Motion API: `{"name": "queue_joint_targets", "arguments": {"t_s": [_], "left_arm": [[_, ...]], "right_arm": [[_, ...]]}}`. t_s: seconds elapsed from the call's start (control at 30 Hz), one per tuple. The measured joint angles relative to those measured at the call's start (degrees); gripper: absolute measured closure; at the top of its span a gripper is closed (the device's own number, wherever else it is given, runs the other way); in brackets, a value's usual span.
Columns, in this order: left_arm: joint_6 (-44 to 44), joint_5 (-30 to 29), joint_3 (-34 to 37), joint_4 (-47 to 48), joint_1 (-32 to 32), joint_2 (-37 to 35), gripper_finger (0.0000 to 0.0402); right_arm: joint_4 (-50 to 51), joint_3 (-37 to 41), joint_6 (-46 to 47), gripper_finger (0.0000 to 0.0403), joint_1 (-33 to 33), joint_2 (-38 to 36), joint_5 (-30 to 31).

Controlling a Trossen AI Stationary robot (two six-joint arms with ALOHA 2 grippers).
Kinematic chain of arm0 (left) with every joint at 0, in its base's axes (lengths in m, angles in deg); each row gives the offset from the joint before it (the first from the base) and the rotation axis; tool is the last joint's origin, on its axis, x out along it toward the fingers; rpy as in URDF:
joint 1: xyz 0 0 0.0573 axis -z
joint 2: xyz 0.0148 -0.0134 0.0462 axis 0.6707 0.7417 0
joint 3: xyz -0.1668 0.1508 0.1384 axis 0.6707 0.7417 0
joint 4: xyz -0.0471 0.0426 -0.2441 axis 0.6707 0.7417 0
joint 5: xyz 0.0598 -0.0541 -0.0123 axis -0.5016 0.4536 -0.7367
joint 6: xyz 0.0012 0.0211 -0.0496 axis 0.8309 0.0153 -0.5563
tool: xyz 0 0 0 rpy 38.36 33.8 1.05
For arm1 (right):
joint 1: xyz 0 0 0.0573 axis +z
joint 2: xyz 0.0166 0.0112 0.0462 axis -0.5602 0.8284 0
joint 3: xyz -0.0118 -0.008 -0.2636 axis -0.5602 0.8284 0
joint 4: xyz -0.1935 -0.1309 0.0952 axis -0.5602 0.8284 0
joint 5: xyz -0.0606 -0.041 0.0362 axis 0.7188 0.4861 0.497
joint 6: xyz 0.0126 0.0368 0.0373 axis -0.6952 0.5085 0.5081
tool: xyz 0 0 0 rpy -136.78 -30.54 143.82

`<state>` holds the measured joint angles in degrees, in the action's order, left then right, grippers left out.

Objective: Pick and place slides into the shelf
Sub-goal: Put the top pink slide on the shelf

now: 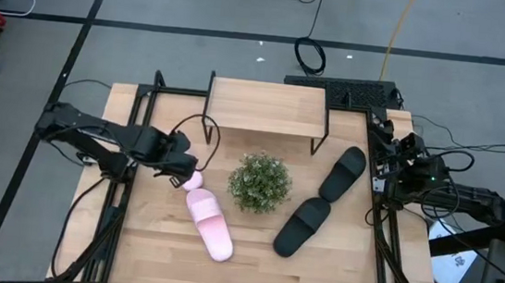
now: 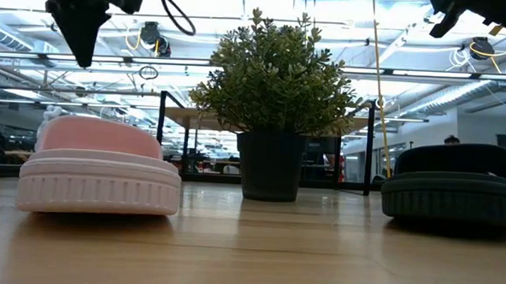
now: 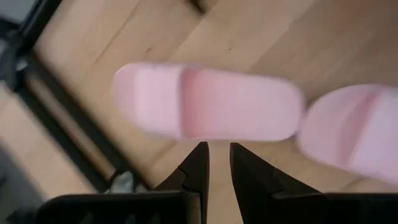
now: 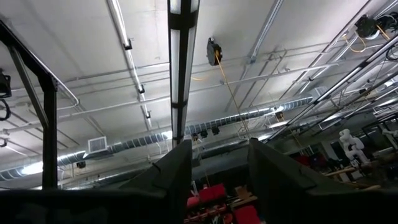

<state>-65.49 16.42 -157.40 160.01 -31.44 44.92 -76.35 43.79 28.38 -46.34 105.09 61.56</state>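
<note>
Wooden tabletop (image 1: 158, 253) fills the high view, with the shelf (image 1: 265, 106) at its far edge and a potted plant (image 1: 259, 181) standing mid-table between the two pairs of slides. Only the left wrist view shows both pink slides clearly: one pink slide (image 3: 205, 102) lies just ahead of the left gripper (image 3: 216, 163), whose fingers stand a narrow gap apart and hold nothing, and the second pink slide (image 3: 354, 132) lies beside the first. From above, the left gripper (image 1: 179, 166) hovers over the near pink slide (image 1: 190, 179), while the longer-looking pink slide (image 1: 209, 223) runs diagonally away from it toward the table's front. To the right of the plant, two black slides (image 1: 324, 200) lie end to end on a diagonal. The right gripper (image 4: 217, 155) waits at the table's right edge, pointing at the ceiling, fingers apart and empty.
</note>
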Motion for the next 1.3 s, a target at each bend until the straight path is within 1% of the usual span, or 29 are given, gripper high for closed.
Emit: {"name": "queue_joint_targets", "arguments": {"t_s": [0.17, 0.3, 0.37, 0.47, 0.6, 0.7, 0.83, 1.0, 1.17, 1.3], "left_arm": [[0.4, -3.4, 0.0, -5.0, 3.3, 0.0, 0.0339], [-0.6, -4.2, 0.0, -4.2, 4.1, 0.0, 0.0337], [-1.2, -4.3, 0.0, -3.5, 4.1, 0.0, 0.0327], [-2.8, -4.6, 0.0, -3.0, 4.1, 0.0, 0.0295], [-4.1, -6.7, 1.1, -3.1, 4.1, 0.0, 0.0236], [-5.4, -6.8, 3.6, -3.4, 4.1, 0.0, 0.0198], [-7.6, -4.2, 9.1, -5.8, 4.1, 0.0, 0.0167], [-10.9, -4.2, 14.5, -10.4, 4.1, 0.0, 0.0154], [-10.0, -5.5, 19.4, -17.9, 4.1, 0.0, 0.0153], [-11.9, -7.4, 21.9, -17.6, 3.3, 0.0, 0.0153]], "right_arm": [[0.0, 0.0, 0.0, 0.0255, 0.0, 0.0, 0.0], [0.0, 0.0, 0.0, 0.0255, 0.0, 0.0, 0.0], [0.0, 0.0, 0.0, 0.0255, 0.0, 0.0, 0.0], [0.0, 0.0, 0.2, 0.0255, 0.0, 0.0, 0.0], [0.0, 0.0, 0.4, 0.0255, 0.0, 0.0, 0.0], [0.0, 0.0, 0.4, 0.0255, 0.0, 0.0, 0.0], [0.0, 0.0, 0.4, 0.0255, 0.0, 0.0, -0.1], [-0.2, 0.0, 0.4, 0.0255, 0.0, 0.0, 0.1], [-0.5, 0.0, 0.4, 0.0255, 0.0, 0.0, 0.3], [-0.5, 0.0, 0.4, 0.0255, 0.0, 0.0, 0.4]]}}
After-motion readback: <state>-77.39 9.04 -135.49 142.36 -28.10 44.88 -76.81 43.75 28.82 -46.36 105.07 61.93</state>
